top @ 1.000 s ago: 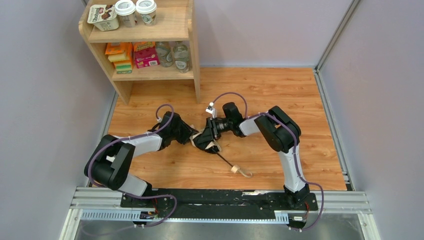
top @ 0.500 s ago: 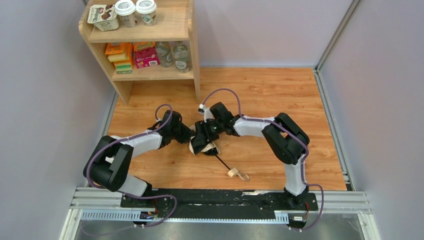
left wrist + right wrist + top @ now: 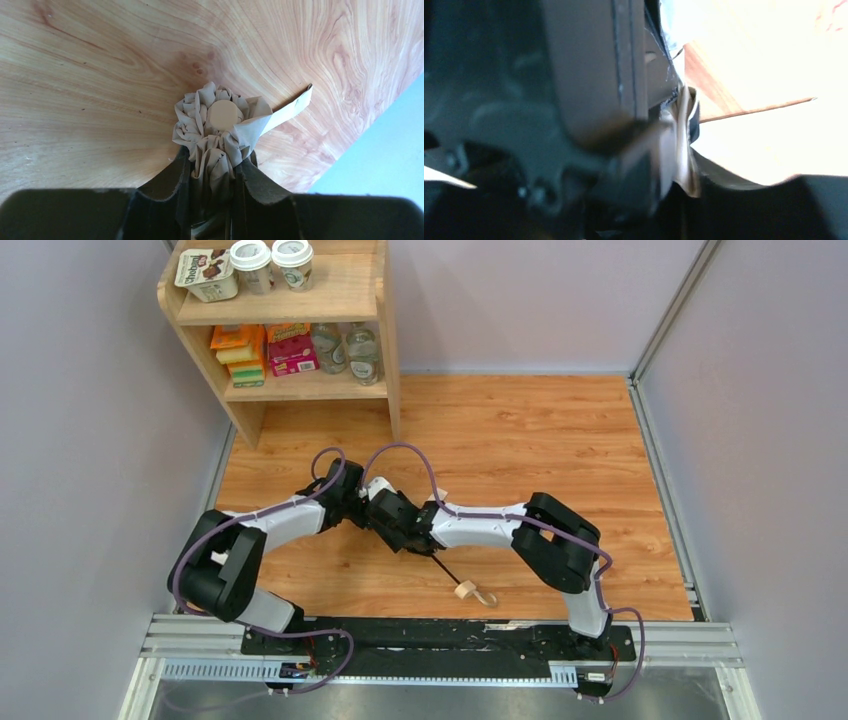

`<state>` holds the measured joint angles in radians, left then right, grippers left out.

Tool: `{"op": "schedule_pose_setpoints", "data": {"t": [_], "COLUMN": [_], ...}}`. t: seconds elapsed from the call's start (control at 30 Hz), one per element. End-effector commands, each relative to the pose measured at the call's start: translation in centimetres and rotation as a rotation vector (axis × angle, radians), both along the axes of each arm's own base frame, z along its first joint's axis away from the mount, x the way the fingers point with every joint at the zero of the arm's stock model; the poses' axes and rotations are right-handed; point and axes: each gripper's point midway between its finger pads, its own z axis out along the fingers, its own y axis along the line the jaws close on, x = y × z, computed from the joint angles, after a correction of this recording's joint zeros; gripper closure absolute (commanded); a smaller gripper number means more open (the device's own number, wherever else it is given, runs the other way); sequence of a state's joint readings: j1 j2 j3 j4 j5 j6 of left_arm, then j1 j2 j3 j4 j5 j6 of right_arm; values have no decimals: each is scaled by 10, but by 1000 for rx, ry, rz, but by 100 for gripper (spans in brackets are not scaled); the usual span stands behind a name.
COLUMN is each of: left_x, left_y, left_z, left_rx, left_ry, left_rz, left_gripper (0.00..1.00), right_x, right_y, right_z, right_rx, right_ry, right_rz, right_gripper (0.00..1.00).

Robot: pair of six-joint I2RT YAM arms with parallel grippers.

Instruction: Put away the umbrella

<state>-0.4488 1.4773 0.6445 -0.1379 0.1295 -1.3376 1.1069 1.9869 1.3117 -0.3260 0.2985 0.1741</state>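
Your left wrist view shows the left claw pinching the umbrella by its bunched fabric over the table. From above, the right claw sits just beside it mid-table, with the umbrella's handle lying toward the near edge. Your right wrist view is too dark and blurred to tell whether that claw grips.

We see a wooden shelf unit standing at the far left corner of the wood-grain table. On its top sit a yoghurt tub and two lidded paper cups, side by side. The shelf below holds a stack of yellow and orange packs, a pink box and two clear bottles. Lilac walls surround the table, and a metal rail runs along its near edge.
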Motion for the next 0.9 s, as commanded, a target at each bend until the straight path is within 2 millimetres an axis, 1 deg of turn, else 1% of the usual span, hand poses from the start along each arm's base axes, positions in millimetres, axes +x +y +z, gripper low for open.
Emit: {"op": "schedule_pose_setpoints", "data": {"t": [0.0, 0.03, 0.1, 0.13, 0.17, 0.2, 0.23, 0.27, 0.3, 0.33, 0.37, 0.4, 0.43, 0.47, 0.5, 0.57, 0.67, 0.77, 0.87], "left_x": [-93, -92, -88, -85, -82, -75, -71, -65, -58, -52, -45, -42, -38, -40, -35, -39, -44, -40, -45], "left_y": [39, 39, 38, 37, 37, 35, 37, 37, 37, 36, 35, 38, 37, 38, 35, 32, 18, 6, 3], "left_z": [-60, -60, -57, -55, -53, -48, -45, -38, -29, -24, -14, -9, 0, 1, 10, 11, 6, -5, -21], "left_rx": [209, 210, 211, 211, 213, 210, 221, 224, 228, 233, 232, 252, 241, 237, 213, 177, 97, 42, 34], "left_ry": [365, 359, 333, 309, 290, 238, 212, 163, 109, 59, 1, -33, -79, -94, -130, -118, -65, -23, 54], "left_rz": [-56, -58, -72, -89, -96, -118, -121, -138, -144, -171, -178, -187, -191, -191, -174, -153, -155, -147, -133], "left_gripper": [100, 100, 100, 100, 100, 99, 86, 77, 62, 54, 42, 29, 27, 27, 27, 26, 26, 25, 25], "right_x": [20, 17, 11, 2, -3, -9, -20, -24, -30, -35, -36, -38, -35, -36, -35, -32, -29, -30, -28], "right_y": [-14, -15, -18, -15, -16, -15, -12, -13, -12, -14, -16, -19, -19, -21, -20, -22, -19, -14, -9], "right_z": [-10, -15, -28, -35, -39, -45, -48, -51, -52, -55, -55, -55, -55, -54, -52, -50, -47, -41, -34], "right_rx": [-107, -93, -60, -21, 12, 61, 125, 178, 244, 292, 345, 395, 447, 493, 535, 596, 638, 680, 711], "right_ry": [-133, -99, -18, 56, 112, 184, 269, 334, 415, 487, 548, 608, 637, 687, 724, 777, 806, 822, 826], "right_rz": [15, 26, 45, 79, 94, 110, 142, 153, 167, 165, 159, 156, 148, 138, 138, 113, 113, 118, 119], "right_gripper": [61, 71, 87, 94, 100, 100, 100, 100, 100, 100, 100, 100, 100, 100, 100, 100, 100, 100, 100]}}
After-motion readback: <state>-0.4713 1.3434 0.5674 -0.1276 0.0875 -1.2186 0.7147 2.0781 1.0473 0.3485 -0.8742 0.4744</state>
